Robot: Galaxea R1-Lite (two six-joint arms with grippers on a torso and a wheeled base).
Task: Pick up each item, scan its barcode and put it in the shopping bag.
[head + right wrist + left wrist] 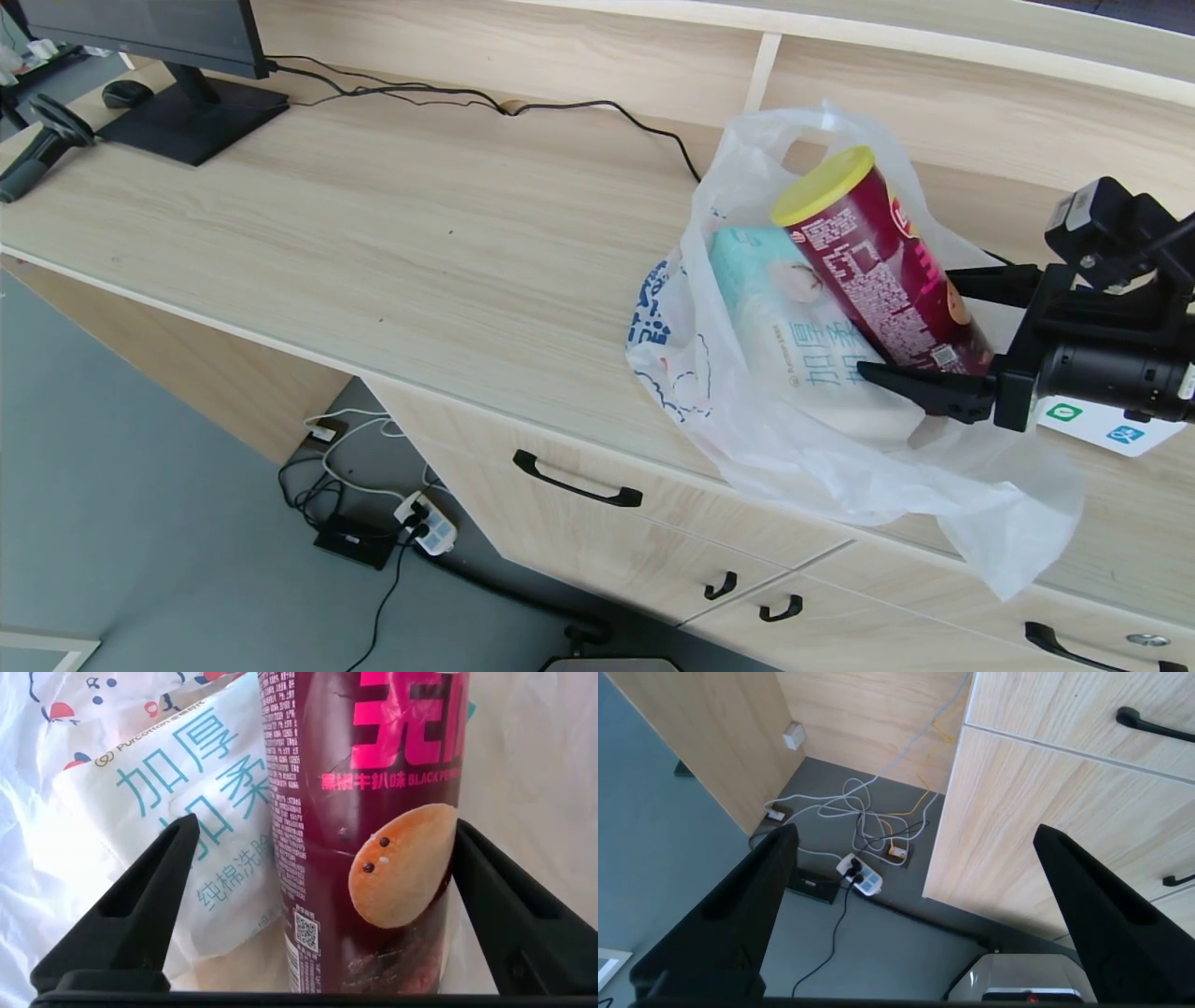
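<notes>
The dark red cylindrical crisp can with yellow lid (868,261) leans inside the translucent white plastic shopping bag (822,476) near the front edge of the light wooden bench (420,261). Right gripper (904,322): fingers apart, straddling the can. Left gripper (915,833): fingers apart.

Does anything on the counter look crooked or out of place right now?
The chips can leans tilted inside the shopping bag, propped against the tissue pack rather than upright. Nothing looks spilled or damaged.

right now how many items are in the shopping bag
2. The chip can leans tilted in the shopping bag, between the open fingers of the right gripper; the tissue pack lies against it on the robot's left. Others may be hidden beneath.
</notes>
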